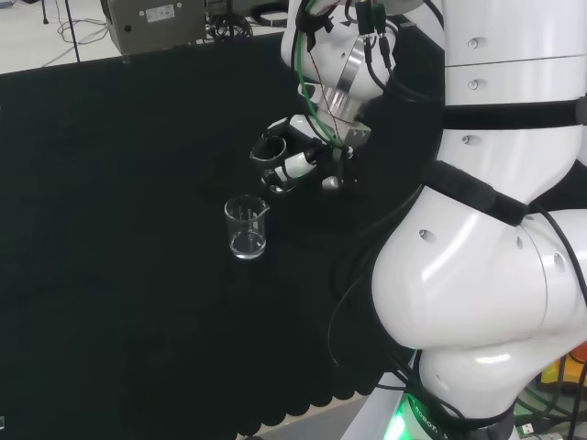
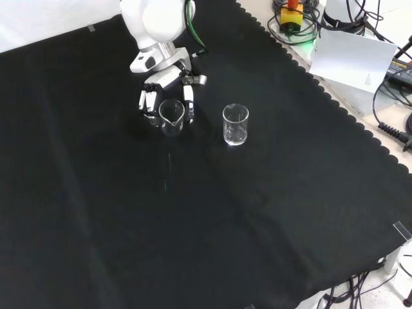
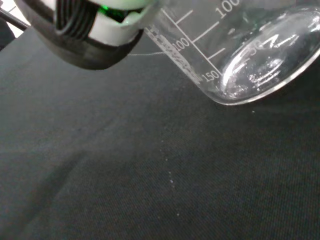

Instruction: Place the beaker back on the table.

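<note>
Gripping a clear beaker (image 2: 172, 116) in the robot hand (image 2: 166, 98), fingers curled round its wall, spout toward the front camera. Held low over the black cloth of the bench (image 2: 212, 219), just beside and to the left of a second, free-standing beaker (image 2: 235, 124) in the front view. From the wrist camera, tilted glass with printed marks and a round base clear of the cloth beneath it, so apparently not yet set down; hard to tell from the front view whether the base touches. Step in hand, by judgement: the lowering itself, close to done. Next move calling for a level base, a straight descent to the cloth, then fingers opened and drawn back without nudging the glass or its neighbour. Risk of a tipped beaker if let go while tilted. Count: two beakers, one gripped and one standing; one robot hand; both beakers seemingly empty.
</note>
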